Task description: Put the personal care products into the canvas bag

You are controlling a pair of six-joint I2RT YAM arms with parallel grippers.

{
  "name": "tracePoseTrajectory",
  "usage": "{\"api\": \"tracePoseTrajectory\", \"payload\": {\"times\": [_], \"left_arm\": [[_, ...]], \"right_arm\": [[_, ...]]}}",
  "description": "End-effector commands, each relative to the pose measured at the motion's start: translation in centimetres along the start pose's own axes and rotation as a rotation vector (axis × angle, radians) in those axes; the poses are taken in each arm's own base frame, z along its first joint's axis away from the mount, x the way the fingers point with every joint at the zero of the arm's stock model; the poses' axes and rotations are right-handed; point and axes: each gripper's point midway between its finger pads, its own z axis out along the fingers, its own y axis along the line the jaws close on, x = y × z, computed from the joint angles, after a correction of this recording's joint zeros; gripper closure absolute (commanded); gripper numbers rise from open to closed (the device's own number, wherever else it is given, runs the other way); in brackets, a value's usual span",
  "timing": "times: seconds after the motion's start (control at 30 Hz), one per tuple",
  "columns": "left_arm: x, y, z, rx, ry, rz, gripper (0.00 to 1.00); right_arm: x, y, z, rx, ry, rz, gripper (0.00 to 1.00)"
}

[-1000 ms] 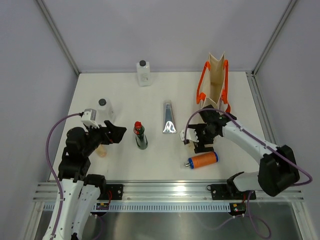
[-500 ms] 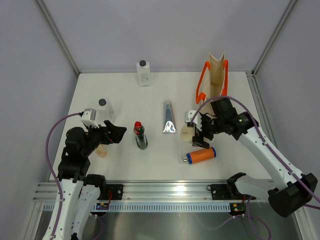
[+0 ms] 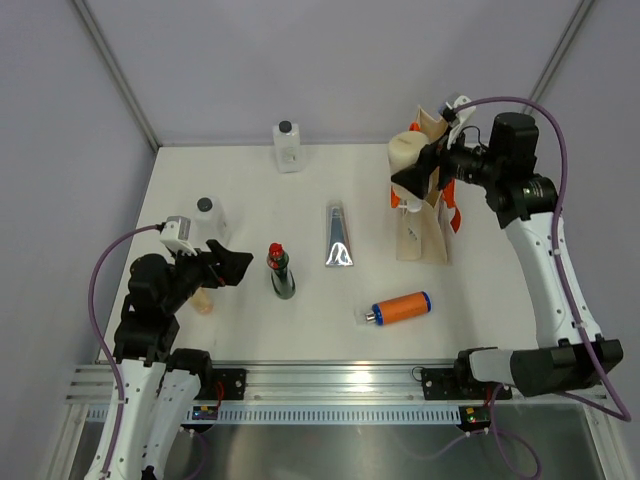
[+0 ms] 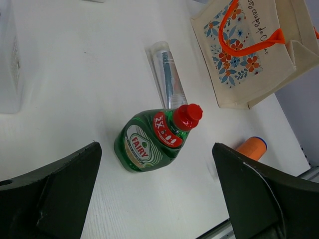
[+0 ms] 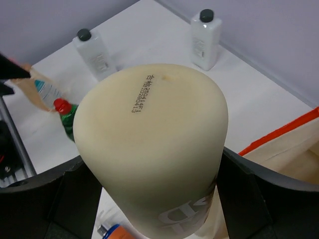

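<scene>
Risen off the counter (image 3: 250, 330), the rounded cream plastic bottle (image 3: 405, 152) is aloft. Near left, the left gripper (image 3: 232, 268) has jaws gaping, empty; far right, the right gripper (image 3: 425, 168) has jaws clamped on it over the orange-handled beige canvas bag (image 3: 425, 228).

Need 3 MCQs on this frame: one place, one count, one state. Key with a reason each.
1. Where is the cream bottle?
A) lying flat, let go
B) held in the right gripper, up by the canvas bag top
C) deep inside the bag

2. How many clear black-capped bottles stand on the table?
A) two
B) one
C) four

3. How is the orange blue-capped bottle?
A) upright
B) inside the bag
C) lying on its side

Key:
1 B: the right wrist view shows it between the jaws, with the bag rim alongside.
2 A: one stands at the far edge, one nearer on the left.
3 C: it lies flat, cap pointing left.
</scene>
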Motion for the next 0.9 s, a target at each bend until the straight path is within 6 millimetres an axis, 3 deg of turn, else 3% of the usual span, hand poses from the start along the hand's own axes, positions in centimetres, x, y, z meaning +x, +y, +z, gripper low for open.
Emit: {"api": "tracePoseTrajectory", "payload": {"times": [0.0, 0.17, 0.3, 0.47, 0.57, 0.73, 0.87], "left_arm": [[-1.9, -1.6, -0.4, 0.053, -0.048, 0.013, 0.01], [-1.8, -1.6, -0.3, 0.054, -0.045, 0.004, 0.01], [-1.7, -1.4, -0.3, 0.048, -0.04, 0.006, 0.01], [-1.4, -1.0, 0.2, 0.041, -0.029, 0.017, 0.01], [-1.4, -1.1, 0.6, 0.049, -0.022, 0.008, 0.01], [-1.6, -1.5, 0.8, 0.073, -0.031, 0.0, 0.01], [-1.2, -1.0, 0.8, 0.061, -0.024, 0.006, 0.01]], "right_arm": [[-7.1, -3.3, 0.7, 0.073, -0.225, 0.002, 1.0], [-8.0, -9.9, 2.0, 0.207, -0.305, 0.094, 1.0], [-7.4, -13.8, 0.2, 0.299, -0.323, 0.101, 1.0], [-6.2, -13.7, -1.4, 0.302, -0.305, 0.077, 1.0], [-5.2, -15.0, -2.0, 0.377, -0.277, 0.053, 1.0], [-1.3, -21.0, -2.2, 0.617, -0.189, 0.094, 1.0], [0.8, -23.3, -2.2, 0.707, -0.134, 0.103, 1.0]]}}
